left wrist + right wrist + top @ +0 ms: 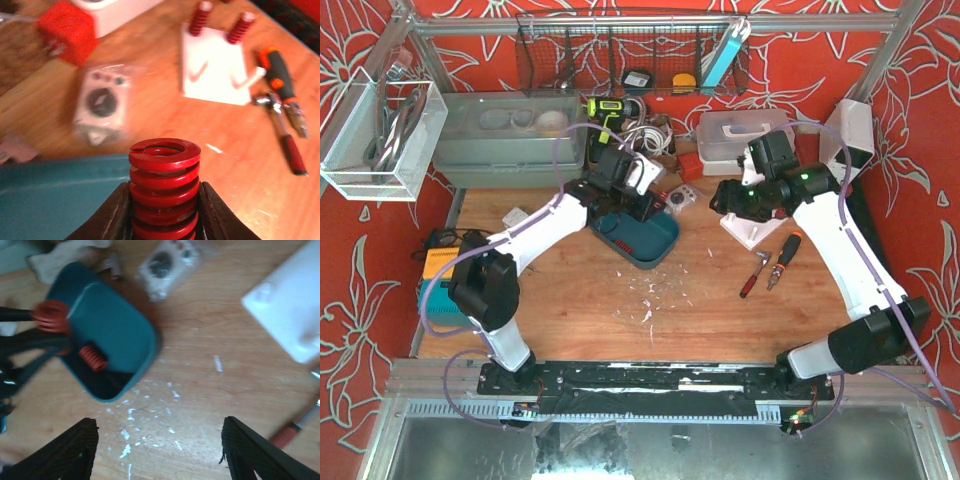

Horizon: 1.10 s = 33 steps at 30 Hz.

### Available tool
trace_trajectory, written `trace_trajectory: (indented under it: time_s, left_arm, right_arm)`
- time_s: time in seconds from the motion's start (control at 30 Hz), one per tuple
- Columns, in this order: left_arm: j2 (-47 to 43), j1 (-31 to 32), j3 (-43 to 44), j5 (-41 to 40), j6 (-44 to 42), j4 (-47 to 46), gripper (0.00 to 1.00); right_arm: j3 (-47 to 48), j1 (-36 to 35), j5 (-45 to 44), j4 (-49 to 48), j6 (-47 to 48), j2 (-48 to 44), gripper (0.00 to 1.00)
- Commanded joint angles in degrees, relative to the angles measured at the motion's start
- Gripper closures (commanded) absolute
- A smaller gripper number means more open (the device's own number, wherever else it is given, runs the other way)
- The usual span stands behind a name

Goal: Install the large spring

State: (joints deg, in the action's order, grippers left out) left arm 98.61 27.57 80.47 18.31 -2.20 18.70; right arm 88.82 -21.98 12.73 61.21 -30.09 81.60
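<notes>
Large spring (pixel 164 185), thick red coils, between left jaws.

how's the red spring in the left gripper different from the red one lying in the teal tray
The thick red coil spring is clamped between the jaws of the left gripper. The slimmer red coil spring lies loose on its side in the teal plastic tray. The clamped spring looks wider, with heavier coils, and the tray spring looks narrower. Both are red coil springs.
</notes>
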Motion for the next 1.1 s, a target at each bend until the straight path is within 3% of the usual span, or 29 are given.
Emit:
trace_trajectory:
  time_s: [0.0, 0.2, 0.33, 0.4, 0.5, 0.8, 1.0, 1.07]
  left_arm:
    - [-1.4, 4.4, -1.4, 6.6, -7.0, -6.1, 0.88]
    - [-1.6, 8.2, -2.0, 11.2, -7.3, -11.2, 0.89]
    - [-2.2, 10.5, -2.8, 13.1, -6.9, -14.1, 0.89]
    - [-2.3, 10.8, -2.9, 13.3, -5.1, -15.9, 0.9]
    - [-2.1, 10.8, -2.3, 14.0, -4.7, -16.3, 0.91]
    - [-1.5, 10.8, -1.5, 15.3, -4.0, -16.8, 0.91]
    - [-1.4, 10.8, -1.5, 15.8, -3.4, -17.1, 0.91]
    - [-1.3, 10.8, -1.6, 16.0, -3.1, -17.4, 0.91]
  right_arm:
    - [-0.5, -0.1, 13.1, -7.5, -2.9, 0.7, 0.35]
    - [-1.1, -0.2, 17.7, -8.2, -4.6, 2.0, 0.48]
    - [-0.1, -0.1, 19.3, -6.3, -4.3, 3.8, 0.48]
    - [0.2, -0.1, 19.8, -4.0, -3.7, 4.9, 0.41]
    - [-0.2, -0.1, 20.5, -3.9, -3.2, 5.5, 0.4]
    - [-3.0, 0.0, 24.9, -8.5, -7.2, 6.3, 0.5]
    - [-5.3, 0.0, 25.3, -10.1, -8.0, 6.3, 0.51]
    - [-5.9, 0.0, 25.9, -12.0, -8.6, 6.2, 0.57]
